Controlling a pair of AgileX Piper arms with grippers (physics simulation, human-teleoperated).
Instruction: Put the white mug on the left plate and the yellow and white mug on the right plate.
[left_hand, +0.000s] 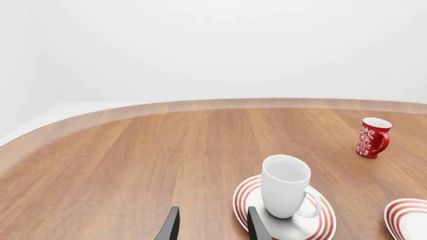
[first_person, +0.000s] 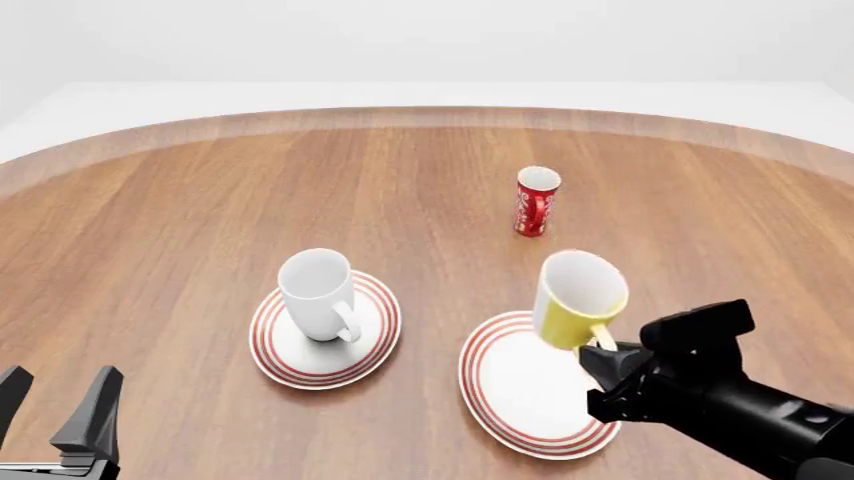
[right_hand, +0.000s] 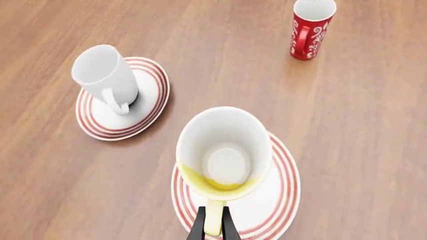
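Observation:
The white mug (first_person: 318, 295) stands upright on the left plate (first_person: 380, 335); both also show in the left wrist view, mug (left_hand: 285, 186) on plate (left_hand: 245, 195), and in the right wrist view, mug (right_hand: 107, 75) on plate (right_hand: 150, 102). My right gripper (first_person: 603, 352) is shut on the handle of the yellow and white mug (first_person: 578, 298), holding it tilted above the right plate (first_person: 514, 385). In the right wrist view the mug (right_hand: 223, 150) hangs over that plate (right_hand: 280, 195), fingers (right_hand: 198, 229) pinching the handle. My left gripper (first_person: 60, 405) is open and empty, near the table's front left.
A slim red cup with white markings (first_person: 535, 201) stands behind the plates, also in the left wrist view (left_hand: 372, 137) and the right wrist view (right_hand: 310, 29). The wooden table's curved far edge (first_person: 427, 118) runs behind it.

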